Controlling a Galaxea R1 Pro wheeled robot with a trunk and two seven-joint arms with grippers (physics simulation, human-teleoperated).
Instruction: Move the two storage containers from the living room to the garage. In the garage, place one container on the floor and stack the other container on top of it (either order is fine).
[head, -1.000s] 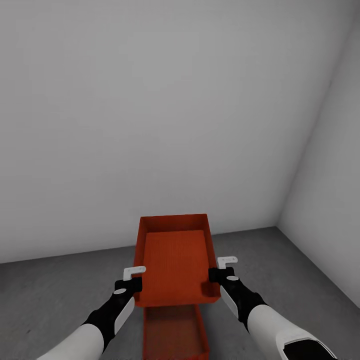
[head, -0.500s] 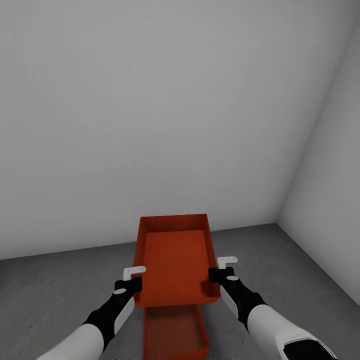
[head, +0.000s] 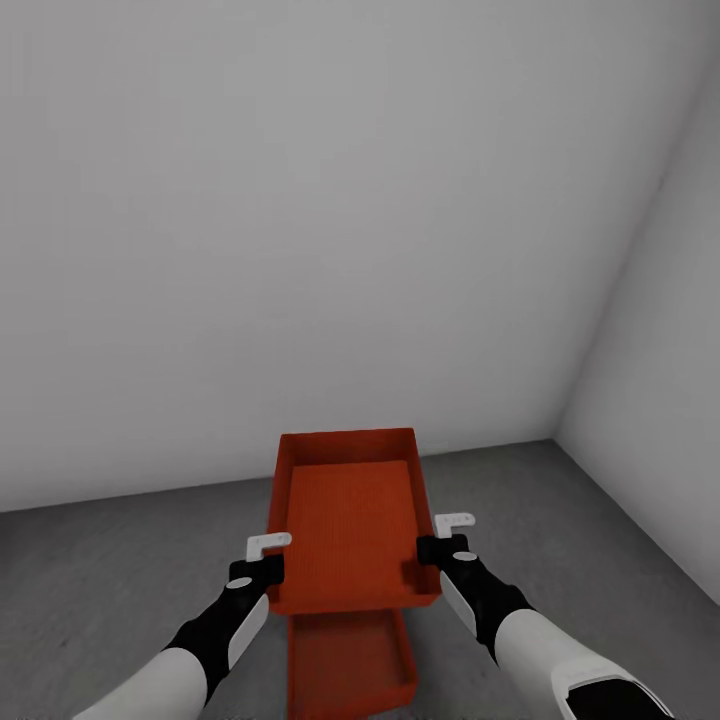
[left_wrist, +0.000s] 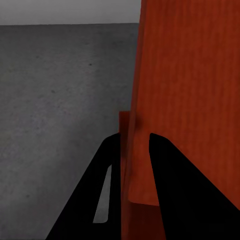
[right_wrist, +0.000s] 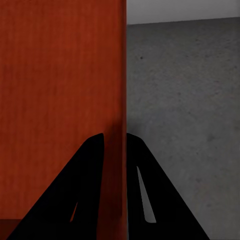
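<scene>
I hold one orange-red storage container (head: 350, 520) level in the air between both arms, its open top facing up. My left gripper (head: 272, 562) is shut on its left wall (left_wrist: 190, 75), one finger on each side. The right gripper (head: 432, 553) is shut the same way on the right wall (right_wrist: 60, 75). Below it, nearer to me, the second storage container (head: 350, 660) rests on the dark grey garage floor (head: 120, 580); the held one hides its far end.
A plain white wall (head: 300, 220) stands close ahead and meets a second white wall (head: 670, 400) in a corner at the right. Bare grey floor (left_wrist: 50, 90) lies on both sides of the containers (right_wrist: 190, 90).
Only the room and the floor container have shifted up a little in the picture, so the floor container shows more of its near end. Both grippers hold the upper container as before.
</scene>
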